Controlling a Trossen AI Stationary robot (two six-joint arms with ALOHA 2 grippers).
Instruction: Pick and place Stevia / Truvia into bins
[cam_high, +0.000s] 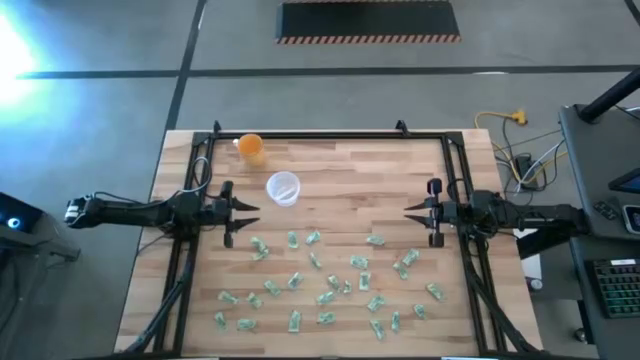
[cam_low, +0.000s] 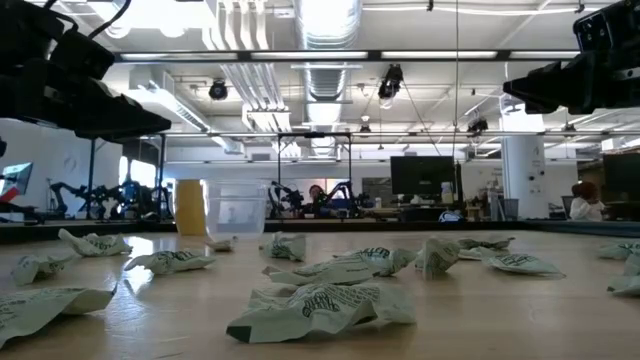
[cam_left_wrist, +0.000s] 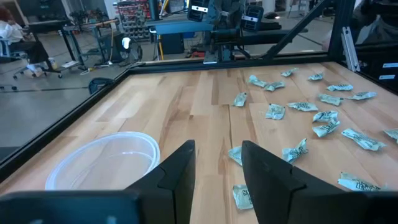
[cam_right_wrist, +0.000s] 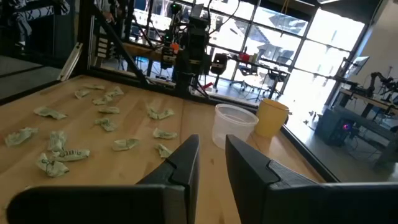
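Several crumpled green-and-white Stevia sachets (cam_high: 325, 285) lie scattered flat over the near half of the wooden table. The clear cup bin (cam_high: 283, 187) stands upright on its base toward the far left, and also shows in the left wrist view (cam_left_wrist: 102, 165) and the right wrist view (cam_right_wrist: 233, 124). My left gripper (cam_high: 252, 213) hovers at the table's left side, level, pointing right, open and empty (cam_left_wrist: 217, 171). My right gripper (cam_high: 410, 213) hovers at the right side, pointing left, open with a narrow gap, empty (cam_right_wrist: 213, 163).
An orange cup (cam_high: 251, 148) stands at the far left behind the clear cup. A black metal frame (cam_high: 330, 137) borders the table's far edge and sides. Bare wood lies between the two grippers and along the far half of the table.
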